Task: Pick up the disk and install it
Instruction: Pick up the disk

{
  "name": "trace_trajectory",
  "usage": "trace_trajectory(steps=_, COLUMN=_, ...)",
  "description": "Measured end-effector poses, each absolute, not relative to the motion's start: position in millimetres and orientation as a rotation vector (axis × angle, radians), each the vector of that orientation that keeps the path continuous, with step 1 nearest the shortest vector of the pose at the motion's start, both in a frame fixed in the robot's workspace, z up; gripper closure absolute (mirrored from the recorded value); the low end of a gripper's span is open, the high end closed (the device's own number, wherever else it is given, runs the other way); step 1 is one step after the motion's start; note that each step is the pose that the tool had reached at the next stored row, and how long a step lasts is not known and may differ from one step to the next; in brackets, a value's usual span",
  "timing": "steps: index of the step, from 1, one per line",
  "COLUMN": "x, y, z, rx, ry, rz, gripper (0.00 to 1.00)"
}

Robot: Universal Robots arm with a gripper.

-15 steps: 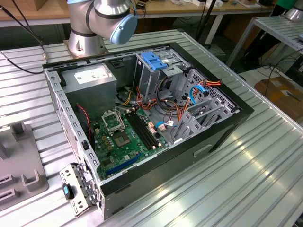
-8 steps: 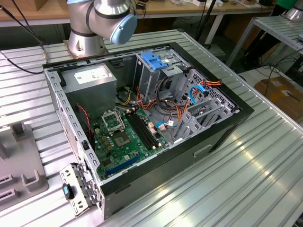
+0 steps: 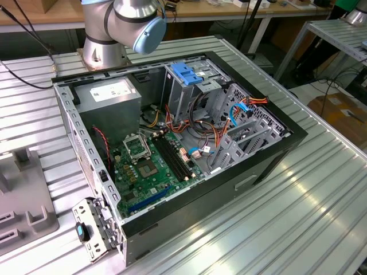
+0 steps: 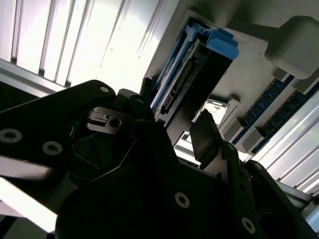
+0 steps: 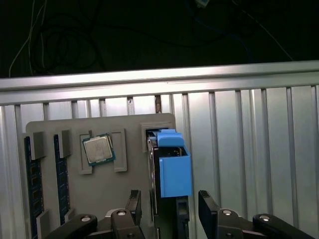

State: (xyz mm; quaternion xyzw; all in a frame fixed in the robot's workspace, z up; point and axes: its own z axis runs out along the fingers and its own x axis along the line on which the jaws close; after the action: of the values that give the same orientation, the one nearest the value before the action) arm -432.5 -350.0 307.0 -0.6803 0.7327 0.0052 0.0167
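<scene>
gripper [image 5: 170, 201] open, fingers [image 5: 207, 205] one on each side of the disk [image 5: 174, 172], a small gap showing on both sides in the first wrist view, so no squeeze yet as far as i can tell. disk stands on its short end, connector end up, blue rail along its upright side, seated in a slot of the grey tray [image 5: 99, 194]. that slot is at the tray corner next to the table's edge rail, at the end away from the ram sticks [image 5: 34, 174]. cpu [image 5: 98, 149] sits in its own pocket between the ram sticks and the disk. tray lies flat on the ribbed metal table [image 5: 249, 149], close to the table edge. the second wrist view has the disk [image 4: 184, 79] edge-on, connector row visible, blue rail at the end.

progress: judged early. disk not gripped, not lifted, fully in its slot. pick and install are both left. open computer case [image 3: 189, 206] lies on its side mid-table in the exterior view, drive cage [image 3: 186, 77] with the blue top at the case's far edge, no disk visible going in there.

arm pose: arm [image 3: 135, 20] base stands at the table's far edge behind the case, a joint bent above it, the rest runs out of frame. wrist looks to point straight down over the tray, fingers lined up across the disk's thin sides.
</scene>
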Motion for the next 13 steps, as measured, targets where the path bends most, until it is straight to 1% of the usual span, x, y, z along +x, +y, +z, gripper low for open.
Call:
trace_trajectory(steps=4, x=-432.5, y=-349.9, z=307.2, rx=-2.115, ry=2.278, rz=0.016, gripper=0.42)
trace_trajectory(steps=5, x=-432.5, y=-350.0, z=307.2, rx=-2.115, ry=2.278, rz=0.016, gripper=0.44)
trace_trajectory(steps=6, x=-432.5, y=-350.0, z=307.2, rx=-2.115, ry=2.278, rz=0.016, gripper=0.51)
trace_trajectory(steps=13, x=-432.5, y=-350.0, z=307.2, rx=-2.115, ry=2.278, rz=0.016, gripper=0.51)
